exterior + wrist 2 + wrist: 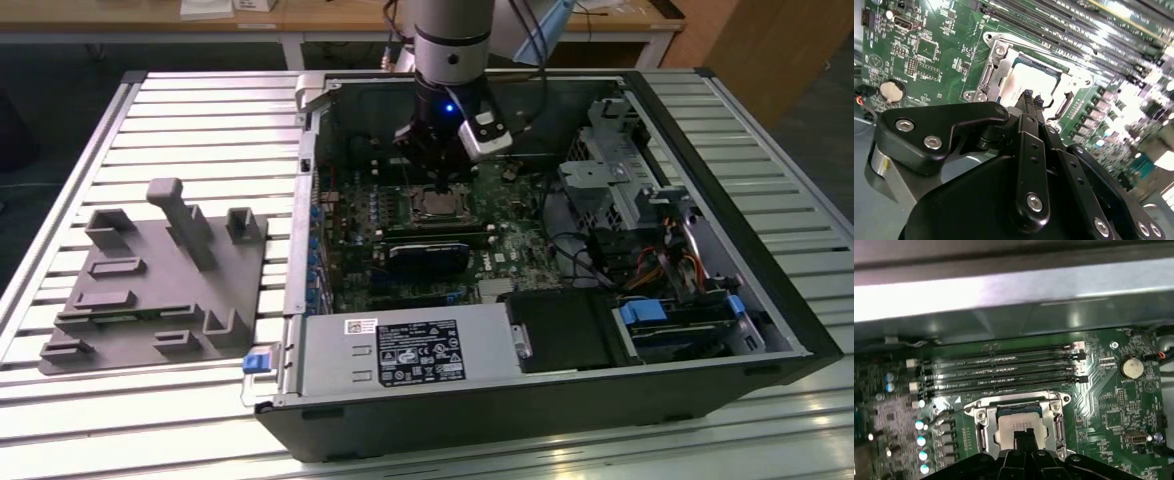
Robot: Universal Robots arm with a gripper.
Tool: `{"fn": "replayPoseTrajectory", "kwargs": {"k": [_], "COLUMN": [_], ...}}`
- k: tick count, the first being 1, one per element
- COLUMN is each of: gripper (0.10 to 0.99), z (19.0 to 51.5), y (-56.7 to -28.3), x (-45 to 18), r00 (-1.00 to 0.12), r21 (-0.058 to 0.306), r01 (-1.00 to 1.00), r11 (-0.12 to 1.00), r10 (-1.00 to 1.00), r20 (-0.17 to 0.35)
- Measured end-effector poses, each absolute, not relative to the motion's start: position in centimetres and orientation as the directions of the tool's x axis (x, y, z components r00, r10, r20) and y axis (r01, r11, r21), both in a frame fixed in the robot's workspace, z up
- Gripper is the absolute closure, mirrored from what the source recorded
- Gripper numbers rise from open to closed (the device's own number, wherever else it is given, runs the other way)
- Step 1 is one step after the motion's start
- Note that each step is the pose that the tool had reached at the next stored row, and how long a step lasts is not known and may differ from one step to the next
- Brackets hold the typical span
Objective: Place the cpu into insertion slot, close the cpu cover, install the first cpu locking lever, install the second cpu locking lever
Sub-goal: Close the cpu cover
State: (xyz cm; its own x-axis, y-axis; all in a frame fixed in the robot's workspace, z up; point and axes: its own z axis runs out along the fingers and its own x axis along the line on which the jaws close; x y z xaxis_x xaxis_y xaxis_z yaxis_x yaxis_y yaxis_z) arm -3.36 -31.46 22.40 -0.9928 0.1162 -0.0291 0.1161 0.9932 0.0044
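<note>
Around the small square dark-rimmed insertion slot (1019, 409) on the green circuit board (1104, 415), long black memory slots (1004, 367) run just beside one edge. A round silver coin battery (1132, 367) sits farther off, and little blue-topped cans (921, 441) stand near another edge. The black gripper (1031, 98) hangs over the slot and hides part of it. The flat pale silver cpu (1026, 77) lies in the slot, and the thin silvery metal cpu cover (994, 65) frames it. The gripper's tips are pinched together right over the cpu, holding nothing.
</note>
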Motion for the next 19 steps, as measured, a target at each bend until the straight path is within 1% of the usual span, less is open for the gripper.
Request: {"fn": "replayPoseTrajectory", "kwargs": {"k": [7,19], "gripper": [0.980,0.980], "z": [22.39,22.35], "y": [-31.47,-31.98], "x": [-3.36,-3.33], "r00": [-0.999,-0.998], "r21": [-0.017,-0.017], "r01": [0.014,0.052], "r11": [1.000,0.998], "r10": [0.014,0.052], "r20": [-0.031,-0.031]}}
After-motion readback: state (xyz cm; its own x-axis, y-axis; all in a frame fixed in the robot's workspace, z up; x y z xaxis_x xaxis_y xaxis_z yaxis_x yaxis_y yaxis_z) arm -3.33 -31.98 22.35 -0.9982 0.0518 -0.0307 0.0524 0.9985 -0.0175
